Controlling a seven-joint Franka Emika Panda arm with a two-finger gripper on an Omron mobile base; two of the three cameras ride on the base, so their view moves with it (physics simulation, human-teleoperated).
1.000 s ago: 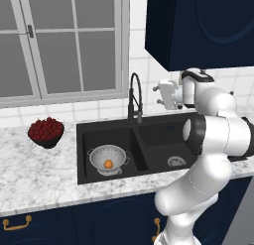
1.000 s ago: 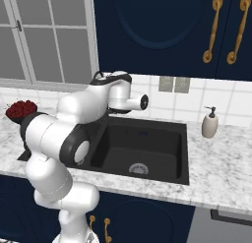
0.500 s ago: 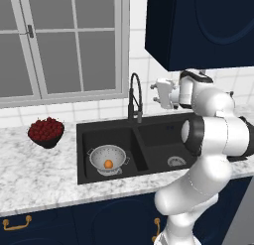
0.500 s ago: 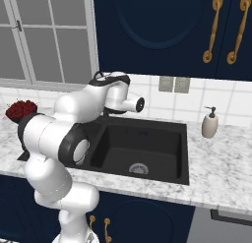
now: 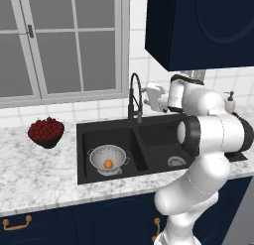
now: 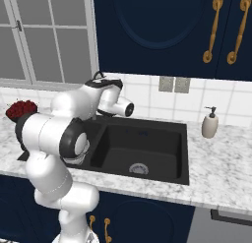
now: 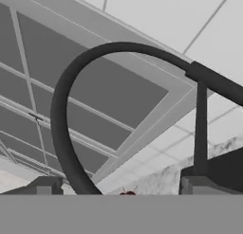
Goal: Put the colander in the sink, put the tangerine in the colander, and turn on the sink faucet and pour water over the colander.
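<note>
The colander (image 5: 108, 159) sits in the left basin of the black double-basin sink (image 5: 158, 124), with the tangerine (image 5: 108, 163) resting inside it. The gripper (image 5: 147, 98) is positioned just beside the arched neck of the sink faucet (image 5: 134, 96), above the sink's rear edge. Its jaws stand wide apart and hold nothing (in the hand view the fingertips (image 7: 45, 185) flank the faucet's curved spout). A dark bowl of red berries (image 5: 46, 132) stands on the marble counter (image 5: 34, 174), left of the sink. A soap dispenser (image 6: 210, 123) stands on the right.
</note>
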